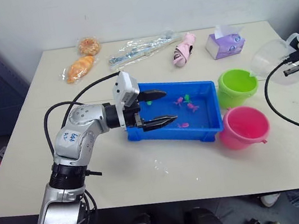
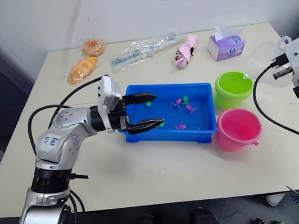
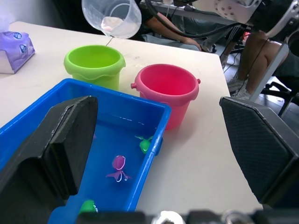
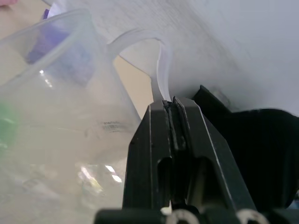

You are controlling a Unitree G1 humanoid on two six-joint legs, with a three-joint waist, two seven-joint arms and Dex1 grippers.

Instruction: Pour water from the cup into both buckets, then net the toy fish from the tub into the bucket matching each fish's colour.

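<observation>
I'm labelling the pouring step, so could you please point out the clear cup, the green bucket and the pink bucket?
clear cup (image 3: 113, 18), left wrist view, its tilted wall.
green bucket (image 1: 230, 93), left eye view, outer wall.
pink bucket (image 1: 237, 138), left eye view, outer wall.

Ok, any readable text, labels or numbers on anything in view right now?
Blue handwritten marks on the left arm's white sticker: too blurred to read.
Print on the purple tissue box: a pattern, no legible words.
Nothing readable on the cup, buckets or tub.
</observation>
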